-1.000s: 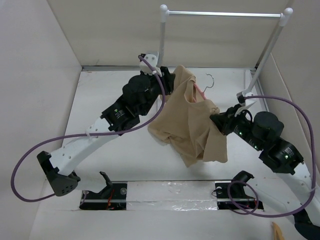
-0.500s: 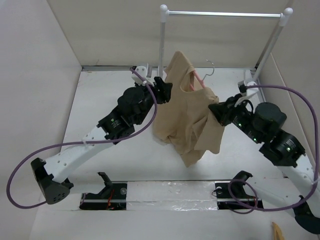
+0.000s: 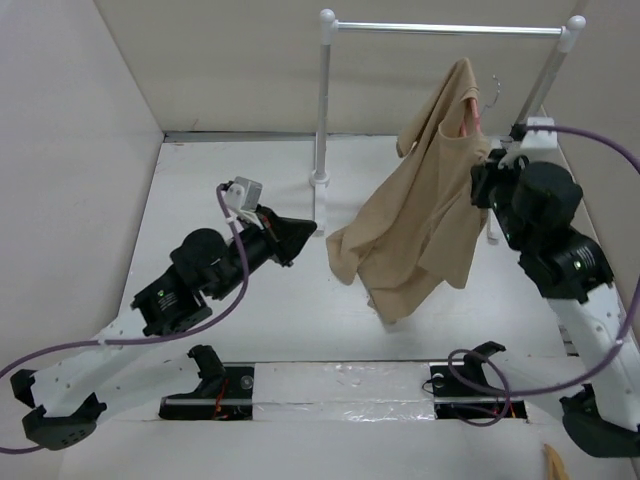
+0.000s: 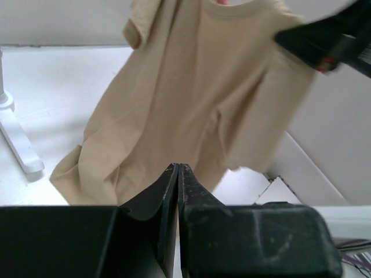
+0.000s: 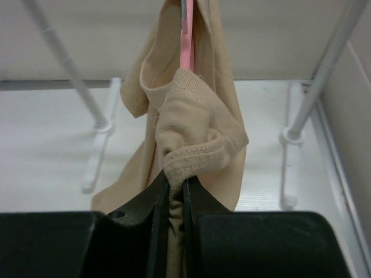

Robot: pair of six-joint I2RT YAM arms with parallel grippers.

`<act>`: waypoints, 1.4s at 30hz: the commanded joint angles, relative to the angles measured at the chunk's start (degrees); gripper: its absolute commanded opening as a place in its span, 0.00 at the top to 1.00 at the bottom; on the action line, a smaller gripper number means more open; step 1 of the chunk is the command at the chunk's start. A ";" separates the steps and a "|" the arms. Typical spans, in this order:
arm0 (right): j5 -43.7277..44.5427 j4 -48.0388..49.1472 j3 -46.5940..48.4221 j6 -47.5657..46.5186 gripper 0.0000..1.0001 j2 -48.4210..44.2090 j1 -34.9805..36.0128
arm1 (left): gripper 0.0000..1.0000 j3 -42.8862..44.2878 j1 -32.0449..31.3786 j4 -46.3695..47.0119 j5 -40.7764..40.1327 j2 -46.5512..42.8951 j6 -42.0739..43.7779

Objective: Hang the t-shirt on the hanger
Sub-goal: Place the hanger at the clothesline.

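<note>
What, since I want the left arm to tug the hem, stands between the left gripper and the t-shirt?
Nothing visible. The shut, empty left gripper faces the t-shirt, which hangs straight ahead; the rack's white foot lies off to one side, clear of that line.

lite: bright, even, diffuse | shadows: soft, faint | blur: L-wrist cam, t-shirt [image 4: 197, 98] rt edge smeared | top cam sharp

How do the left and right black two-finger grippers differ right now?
The left gripper is shut on nothing; the right gripper is clamped on a bunched fold of the tan cloth t-shirt. The left gripper is raised over the white table, apart from the t-shirt; the right gripper is raised too, close to the thin salmon-pink hanger. Both have jaws nearly together.
</note>
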 commanded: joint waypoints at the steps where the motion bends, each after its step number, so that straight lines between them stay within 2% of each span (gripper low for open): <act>1: -4.68 6.67 6.58 -2.48 1.00 3.31 -7.20 | 1.00 1.08 -0.02 -4.74 1.83 -4.51 1.91; 3: -7.44 7.99 8.87 -1.43 1.00 5.68 -11.76 | 0.96 1.44 -0.02 -7.75 0.08 -5.30 2.97; 6: -12.27 7.56 14.32 -0.55 1.00 11.13 -16.78 | 0.77 0.91 -0.02 -11.10 -1.33 -7.32 5.26; 10: -17.02 5.89 21.96 0.33 1.00 19.04 -21.97 | 0.68 -2.15 -0.02 -10.76 -1.51 -12.06 7.28; 15: -18.08 5.63 27.67 1.65 1.00 26.78 -26.20 | 0.58 -5.94 -0.02 -8.74 -1.51 -18.56 9.39; 24: -20.89 5.53 33.13 0.77 1.00 32.67 -32.70 | 0.55 -10.51 -0.02 -7.42 -1.52 -24.20 11.85; 30: -22.65 1.31 39.38 -1.69 1.00 39.52 -35.08 | 0.54 -12.53 -0.02 -6.71 -1.86 -24.38 11.33; 35: -24.41 3.32 36.22 -1.34 1.00 42.08 -36.92 | 0.54 -13.24 -0.02 -6.89 -3.53 -24.55 10.89; 42: -26.00 7.11 29.19 -0.37 1.00 40.86 -38.77 | 0.52 -13.68 -0.02 -6.45 -5.02 -24.29 10.71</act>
